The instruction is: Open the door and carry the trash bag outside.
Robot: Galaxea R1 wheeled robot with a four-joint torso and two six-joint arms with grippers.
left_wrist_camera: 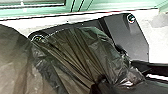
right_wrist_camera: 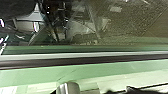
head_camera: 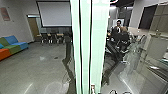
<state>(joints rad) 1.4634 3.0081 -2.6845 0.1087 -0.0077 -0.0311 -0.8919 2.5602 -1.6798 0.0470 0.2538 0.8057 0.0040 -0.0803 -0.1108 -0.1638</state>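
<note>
At the far left a sofa (head_camera: 13,45) in orange, green and blue stands by the wall, with a pale screen (head_camera: 54,14) beyond it and chairs (head_camera: 52,38) below that.

Near, on the robot's left side, is the trash bag (left_wrist_camera: 75,50), dark, thin and partly see-through. Its folds run together at the left tool (left_wrist_camera: 100,80), which looks closed on the bunched plastic. The film is soft and slippery, so it should swing, stretch and puff out; I can't judge how heavy the load is. The gathered neck, where many layers lie together, is the sound place to hold. A single loose fold would likely slide or tear, and the slack sides could snag on an edge in the doorway.

In the middle, near, the pale green door frame (head_camera: 98,42) rises upright. Close to the right wrist lies a green edge with a dark strip (right_wrist_camera: 82,62), and a rounded metal piece (right_wrist_camera: 67,87) that may be part of a handle. That piece looks stiff and smooth. I can't tell how wide the right tool is, or whether it holds anything.

Farther right, a person (head_camera: 123,37) in dark clothes sits, and glass panelling (head_camera: 156,47) runs along the right.
</note>
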